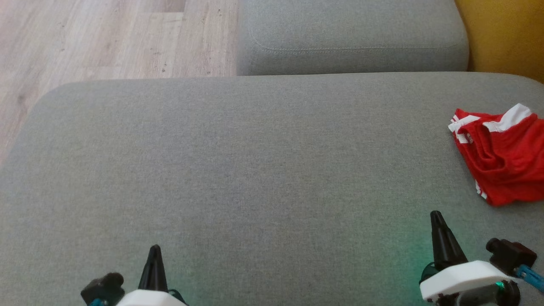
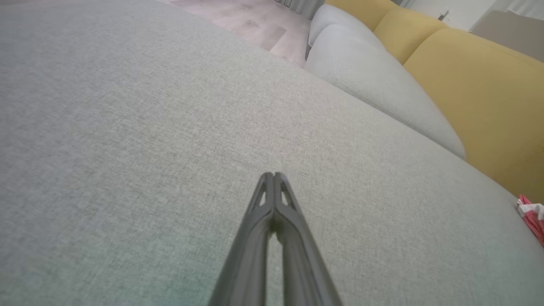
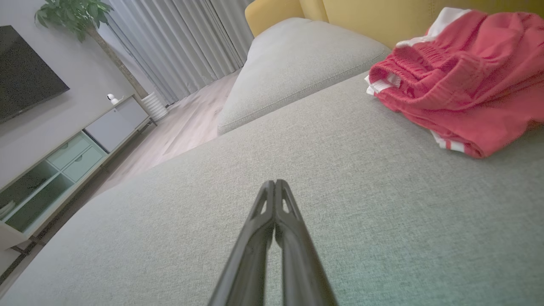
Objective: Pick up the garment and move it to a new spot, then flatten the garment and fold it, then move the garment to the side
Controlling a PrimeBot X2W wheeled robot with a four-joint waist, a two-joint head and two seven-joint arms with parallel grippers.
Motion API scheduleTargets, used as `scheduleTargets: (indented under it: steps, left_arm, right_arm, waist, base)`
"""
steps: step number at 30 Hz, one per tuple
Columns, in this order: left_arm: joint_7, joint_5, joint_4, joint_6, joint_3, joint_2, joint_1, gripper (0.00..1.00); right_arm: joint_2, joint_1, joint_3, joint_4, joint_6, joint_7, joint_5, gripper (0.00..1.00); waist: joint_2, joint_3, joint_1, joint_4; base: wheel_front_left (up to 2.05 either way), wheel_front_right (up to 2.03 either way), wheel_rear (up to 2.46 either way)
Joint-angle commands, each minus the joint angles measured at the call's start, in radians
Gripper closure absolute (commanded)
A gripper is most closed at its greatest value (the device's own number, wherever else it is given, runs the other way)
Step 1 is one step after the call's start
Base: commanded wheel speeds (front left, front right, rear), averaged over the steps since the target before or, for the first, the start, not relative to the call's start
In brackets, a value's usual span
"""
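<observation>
Two grippers low in the head view, close to the front edge of the grey cushion: left gripper toward the front left corner, right gripper toward the front right corner. Fingers of each pressed together, gripping nothing. Red garment with white stripes, folded into a loose bundle at the right edge of the cushion, beyond the right gripper, near it but not touching. Second grey cushion behind the far edge, wooden floor past the far left corner, yellow backrest past the far right corner.

Left wrist view: left gripper over bare grey fabric, fingers closed tip to tip, nothing between. Small piece of the garment at the right border of the view, well apart from the tips.

Right wrist view: right gripper over the cushion, fingers closed likewise, empty. Garment ahead and to the right, loosely folded, ribbed waistband on top, yellow backrest behind it. Farther off, grey curtains, potted plant, dark screen on the wall, low cabinet.
</observation>
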Motion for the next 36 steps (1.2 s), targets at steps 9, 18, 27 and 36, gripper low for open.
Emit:
scheduleTargets:
  steps: [9,18,27,36]
  left_arm:
    - [0.026,-0.096,-0.028,-0.036,0.066,-0.009,-0.06,1.0]
    - [0.046,-0.166,-0.029,-0.059,0.101,-0.018,-0.07,1.0]
    - [0.069,-0.244,-0.029,-0.085,0.141,-0.029,-0.082,1.0]
    - [0.093,-0.322,-0.03,-0.111,0.181,-0.039,-0.094,1.0]
  right_arm:
    - [-0.016,-0.06,-0.011,-0.029,0.0,0.017,0.134,1.0]
    - [-0.018,-0.072,-0.018,-0.028,0.0,0.031,0.23,1.0]
    - [-0.02,-0.086,-0.027,-0.027,0.0,0.047,0.337,1.0]
    - [-0.021,-0.099,-0.036,-0.026,0.0,0.064,0.444,1.0]
  waist:
    - [-0.0001,0.002,0.0,-0.006]
    - [-0.0001,0.003,0.0,-0.011]
    - [-0.0001,0.005,0.0,-0.017]
    - [-0.0001,0.007,0.0,-0.023]
  base:
    - [0.0,0.0,0.0]
    - [0.0,0.0,0.0]
    - [0.0,0.0,0.0]
    - [0.0,0.0,0.0]
